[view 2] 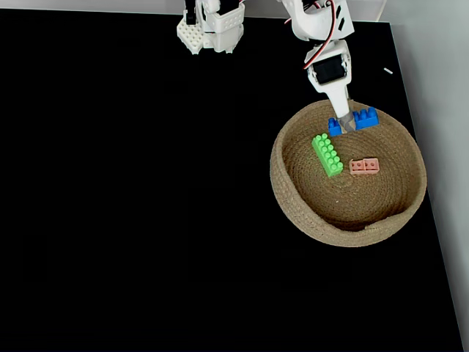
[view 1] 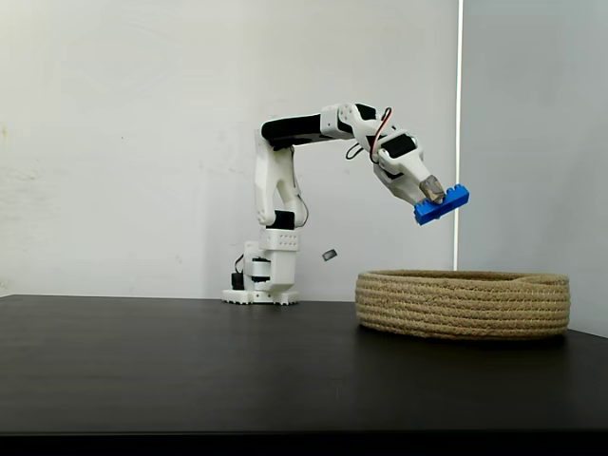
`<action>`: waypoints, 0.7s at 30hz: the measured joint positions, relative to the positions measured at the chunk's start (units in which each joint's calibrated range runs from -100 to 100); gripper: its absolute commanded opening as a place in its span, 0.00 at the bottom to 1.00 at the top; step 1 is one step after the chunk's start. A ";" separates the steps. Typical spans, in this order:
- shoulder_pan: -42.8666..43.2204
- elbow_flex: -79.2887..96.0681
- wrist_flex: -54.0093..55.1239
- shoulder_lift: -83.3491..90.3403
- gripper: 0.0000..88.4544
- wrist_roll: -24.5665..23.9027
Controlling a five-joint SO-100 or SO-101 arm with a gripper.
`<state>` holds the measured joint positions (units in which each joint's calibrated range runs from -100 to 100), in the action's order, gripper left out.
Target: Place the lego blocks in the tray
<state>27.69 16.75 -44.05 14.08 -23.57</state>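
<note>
My gripper [view 1: 434, 197] is opening on the long blue lego block [view 1: 442, 204], letting it go in the air above the tray [view 1: 463, 304], a wide shallow basket of coiled tan rope. From above, the gripper [view 2: 344, 125] and blue block [view 2: 364, 118] hang over the back part of the tray [view 2: 293, 198]. Inside the tray lie a bright green block [view 2: 327, 155] left of centre and a pale pink block [view 2: 364, 166] to its right.
The arm's white base [view 1: 261, 275] stands at the back of the black table [view 1: 190, 361], left of the tray. The table's right edge [view 2: 432, 220] runs close beside the tray. A white wall rises behind.
</note>
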 measured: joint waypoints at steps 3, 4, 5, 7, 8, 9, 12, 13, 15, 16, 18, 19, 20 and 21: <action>0.00 0.53 0.08 -0.85 0.25 0.44; 0.08 0.88 0.08 -0.85 0.26 0.59; 0.16 1.06 0.08 -0.93 0.28 0.59; 0.24 1.15 0.08 -0.93 0.29 0.39; 0.24 1.15 0.00 -0.93 0.28 0.20; 0.16 1.15 -0.57 -0.93 0.28 0.15; -0.98 1.15 -3.65 -0.93 0.22 0.15; -1.55 1.15 -4.47 -0.93 0.13 0.20; -2.61 2.39 -5.12 -0.59 0.01 0.88; -3.09 3.62 -5.20 0.08 0.00 1.56; -3.83 7.16 -5.28 2.37 0.00 3.03; -4.40 9.37 -5.28 4.16 0.00 3.96; -4.97 11.93 -5.28 6.28 0.00 4.64; -5.70 14.85 -4.79 8.74 0.00 5.32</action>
<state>21.99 31.60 -48.84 22.82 -18.24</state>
